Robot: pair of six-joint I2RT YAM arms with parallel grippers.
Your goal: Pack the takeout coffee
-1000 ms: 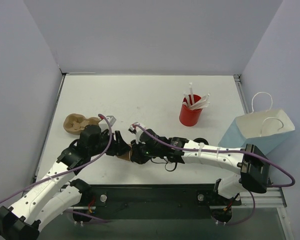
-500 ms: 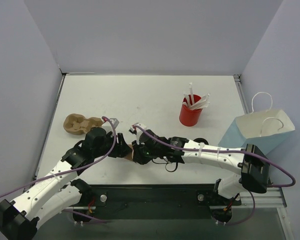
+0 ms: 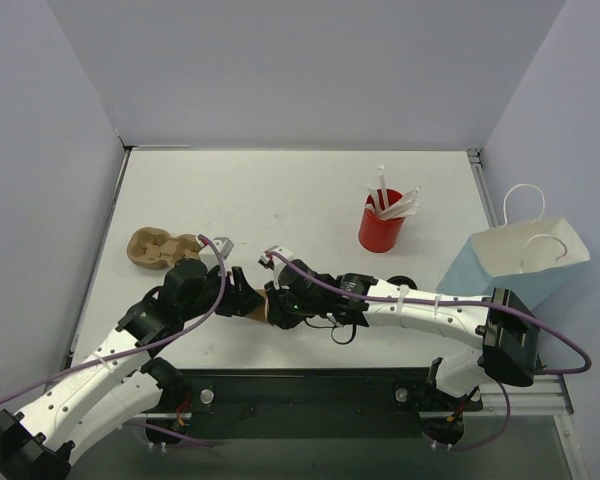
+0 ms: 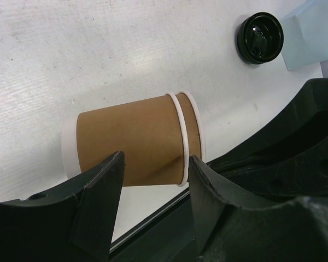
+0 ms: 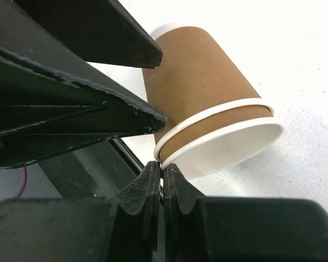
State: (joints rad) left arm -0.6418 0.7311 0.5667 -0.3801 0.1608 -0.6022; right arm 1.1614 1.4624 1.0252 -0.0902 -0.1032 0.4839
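A tan kraft paper cup (image 3: 252, 306) is held sideways in the air near the table's front edge, between the two grippers. It shows two white rims, one just behind the other, and no lid (image 4: 131, 147) (image 5: 202, 82). No cup with a lid on is in view. A round black lid (image 3: 402, 282) lies apart on the table, next to the blue bag (image 3: 525, 262); it also shows in the left wrist view (image 4: 259, 37). My left gripper (image 4: 156, 164) is open, with its fingers astride the cup's side. My right gripper (image 5: 162, 166) is shut, pinching the cup's open rim.
A red cup of white straws (image 3: 381, 228) stands at the back right. A brown moulded cup carrier (image 3: 155, 247) lies at the left. The table's front edge and black rail (image 3: 310, 385) run just below the cup.
My left gripper has barely moved. The right gripper and the cup have hardly moved.
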